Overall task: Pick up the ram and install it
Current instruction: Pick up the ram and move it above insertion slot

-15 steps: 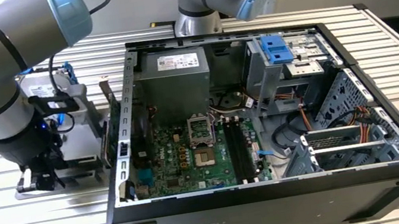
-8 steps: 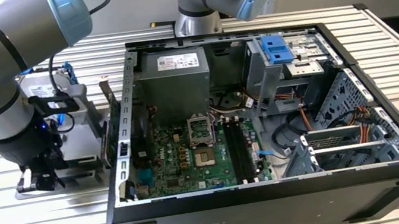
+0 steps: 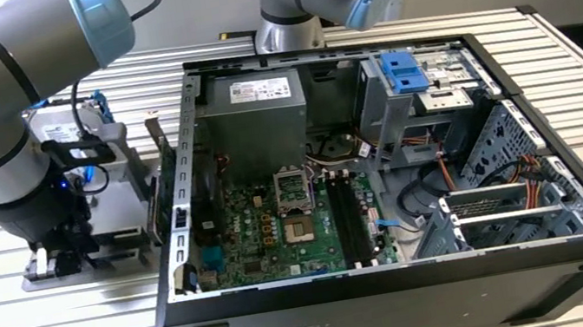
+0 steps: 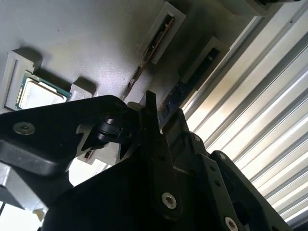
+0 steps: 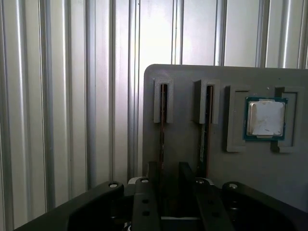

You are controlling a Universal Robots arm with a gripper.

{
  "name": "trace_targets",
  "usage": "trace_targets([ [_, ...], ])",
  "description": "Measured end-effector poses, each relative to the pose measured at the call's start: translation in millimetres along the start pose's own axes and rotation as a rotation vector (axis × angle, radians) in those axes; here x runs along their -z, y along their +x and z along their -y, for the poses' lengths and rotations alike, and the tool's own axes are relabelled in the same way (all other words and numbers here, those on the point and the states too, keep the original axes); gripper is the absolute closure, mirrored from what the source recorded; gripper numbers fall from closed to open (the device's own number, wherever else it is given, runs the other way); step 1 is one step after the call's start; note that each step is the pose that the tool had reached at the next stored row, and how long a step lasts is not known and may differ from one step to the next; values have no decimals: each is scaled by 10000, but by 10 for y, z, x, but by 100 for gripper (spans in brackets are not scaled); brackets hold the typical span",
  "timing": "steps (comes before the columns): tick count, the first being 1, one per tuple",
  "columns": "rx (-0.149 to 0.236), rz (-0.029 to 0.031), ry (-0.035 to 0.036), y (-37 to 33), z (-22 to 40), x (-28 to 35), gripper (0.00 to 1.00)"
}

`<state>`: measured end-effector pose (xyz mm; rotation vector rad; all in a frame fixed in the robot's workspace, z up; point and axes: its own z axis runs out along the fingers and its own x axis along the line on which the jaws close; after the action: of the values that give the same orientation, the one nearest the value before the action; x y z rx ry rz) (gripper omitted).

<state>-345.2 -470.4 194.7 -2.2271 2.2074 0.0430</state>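
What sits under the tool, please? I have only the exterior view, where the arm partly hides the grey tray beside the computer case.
Observer: In the first wrist view, the tool straddles a ram stick standing on edge in a slot of the grey tray.
Operator: Thank you. Has it closed on it?
Observer: No; the fingers stand apart, with a gap beside the stick.
Operator: Is anything else there?
Observer: A processor lies flat in its own pocket of the tray.

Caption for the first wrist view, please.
Black end effector open over the thin dark ram stick slotted in a grey holder, silver-lidded processor chip alongside.
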Motion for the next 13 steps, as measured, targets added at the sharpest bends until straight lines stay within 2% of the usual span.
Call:
trace_targets([
  [13, 0, 0, 0, 1, 0, -1, 100],
])
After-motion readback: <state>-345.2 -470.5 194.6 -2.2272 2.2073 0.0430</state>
